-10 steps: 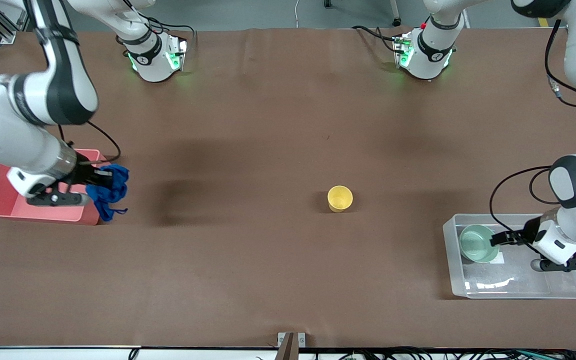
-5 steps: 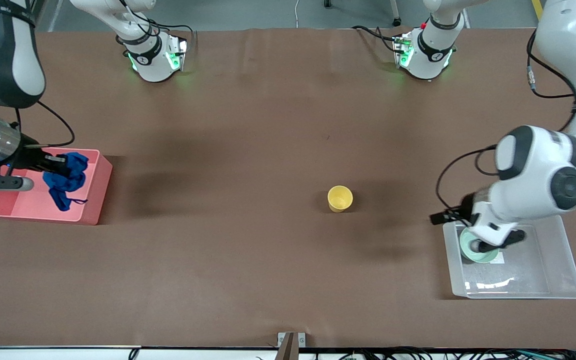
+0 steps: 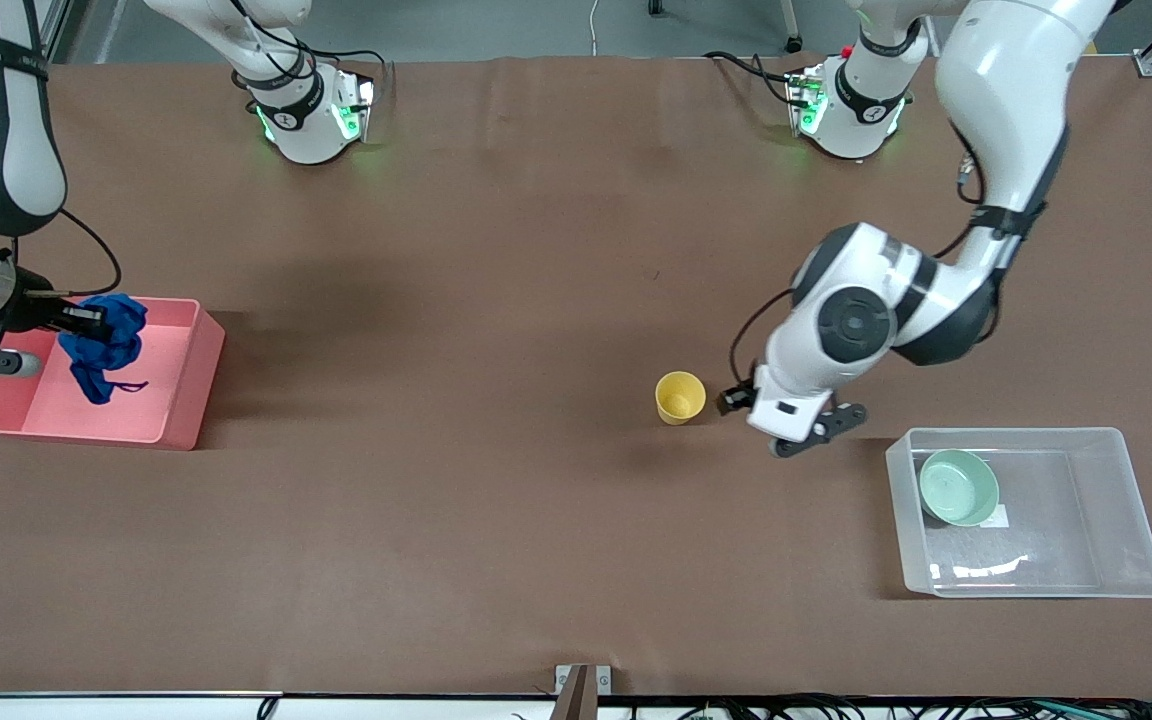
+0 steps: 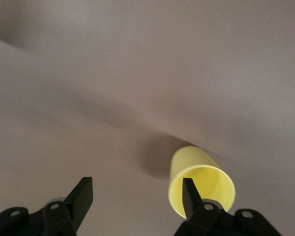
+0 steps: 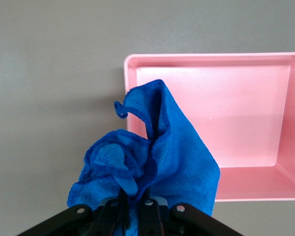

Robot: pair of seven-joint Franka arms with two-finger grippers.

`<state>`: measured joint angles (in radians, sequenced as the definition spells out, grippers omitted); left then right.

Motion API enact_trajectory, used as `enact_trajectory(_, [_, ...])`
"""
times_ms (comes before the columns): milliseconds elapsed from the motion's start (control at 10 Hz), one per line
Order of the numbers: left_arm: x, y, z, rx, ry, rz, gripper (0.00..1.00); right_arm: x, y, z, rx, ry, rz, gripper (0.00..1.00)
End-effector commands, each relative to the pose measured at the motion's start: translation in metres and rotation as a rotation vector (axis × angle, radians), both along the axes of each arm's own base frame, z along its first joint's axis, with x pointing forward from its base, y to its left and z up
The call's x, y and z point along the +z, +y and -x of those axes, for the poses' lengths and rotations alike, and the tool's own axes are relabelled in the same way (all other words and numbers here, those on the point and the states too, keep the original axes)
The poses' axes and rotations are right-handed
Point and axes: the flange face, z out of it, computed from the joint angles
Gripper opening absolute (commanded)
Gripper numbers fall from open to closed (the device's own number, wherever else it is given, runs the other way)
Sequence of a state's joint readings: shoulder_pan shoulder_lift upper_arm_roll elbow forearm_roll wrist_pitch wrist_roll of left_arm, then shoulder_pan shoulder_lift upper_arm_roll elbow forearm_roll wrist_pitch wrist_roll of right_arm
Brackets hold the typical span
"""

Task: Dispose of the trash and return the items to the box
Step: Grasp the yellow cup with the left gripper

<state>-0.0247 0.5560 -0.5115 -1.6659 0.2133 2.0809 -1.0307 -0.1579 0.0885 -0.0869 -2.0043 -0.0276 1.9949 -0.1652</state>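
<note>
The right gripper (image 3: 86, 322) pinches the blue rag (image 3: 101, 340) over the pink bin (image 3: 176, 415), the yellow cup (image 3: 680, 396) stands mid-table, the left gripper (image 3: 736, 400) is wide open and empty just beside it, and the green bowl (image 3: 957, 486) sits in the clear box (image 3: 1131, 500).

Bare table surrounds the yellow cup (image 3: 680, 397) except where the spread left claw (image 3: 733, 400) hovers beside it.
</note>
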Motion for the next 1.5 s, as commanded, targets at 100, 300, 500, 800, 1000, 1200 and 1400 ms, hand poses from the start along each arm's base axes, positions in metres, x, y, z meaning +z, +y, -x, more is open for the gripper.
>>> enact_trajectory(100, [-0.049,-0.023,0.017,0.046,0.004,0.014,0.69,-0.067,-0.051,0.002,0.037,0.033,-0.008,0.01])
enact_trajectory(300, [-0.066,-0.037,0.024,0.039,0.008,0.027,0.60,-0.122,-0.072,-0.001,0.063,0.041,-0.013,0.02])
enact_trajectory(500, [-0.076,-0.040,0.025,0.043,0.010,0.027,0.35,-0.162,-0.079,0.000,0.069,0.060,-0.020,0.05])
enact_trajectory(800, [-0.075,-0.036,0.018,0.073,0.001,0.037,0.00,-0.172,-0.077,-0.003,0.076,0.066,-0.021,0.77])
enact_trajectory(1000, [-0.033,-0.028,-0.012,0.114,-0.051,0.062,0.00,-0.155,-0.077,-0.014,0.078,0.045,-0.013,0.94])
enact_trajectory(1200, [0.023,0.015,-0.049,0.171,-0.060,0.029,0.00,-0.121,-0.079,-0.029,0.080,0.070,-0.022,0.97])
enact_trajectory(1400, [0.063,0.086,-0.075,0.099,-0.112,0.026,0.00,-0.062,-0.075,-0.049,0.091,0.055,-0.015,1.00])
